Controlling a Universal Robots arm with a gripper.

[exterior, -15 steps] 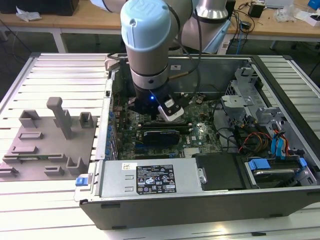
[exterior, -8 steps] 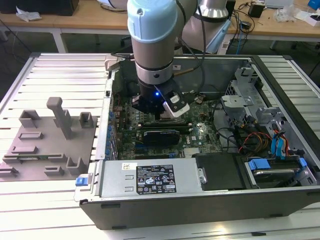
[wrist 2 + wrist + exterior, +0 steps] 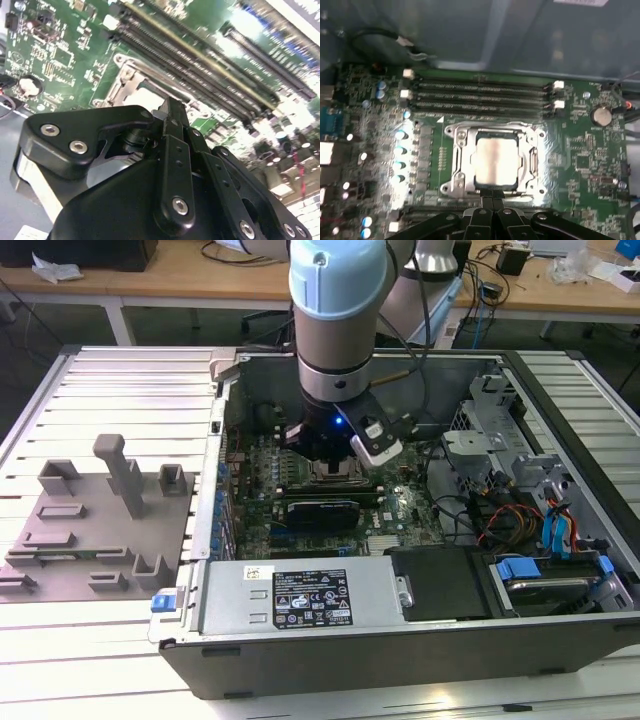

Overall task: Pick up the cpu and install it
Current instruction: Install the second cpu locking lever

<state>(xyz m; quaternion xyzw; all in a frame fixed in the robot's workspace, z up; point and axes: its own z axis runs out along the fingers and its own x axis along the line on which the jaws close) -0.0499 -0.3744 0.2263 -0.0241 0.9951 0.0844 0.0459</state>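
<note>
The cpu (image 3: 496,161) was seen seated in the motherboard socket (image 3: 457,165). The gripper (image 3: 492,196), fingers closed together and empty, was held just beside the socket.

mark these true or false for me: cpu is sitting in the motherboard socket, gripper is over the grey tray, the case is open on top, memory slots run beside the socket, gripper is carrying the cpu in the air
1. The cpu sits inside the socket frame on the motherboard. True.
2. The gripper hangs over the grey tray. False: it is inside the computer case, over the socket, and the tray lies outside the case at the exterior view's left.
3. The case is open on top. True.
4. Long memory slots run beside the socket. True.
5. The gripper carries the cpu in the air. False: the cpu lies flat in the socket.
</note>
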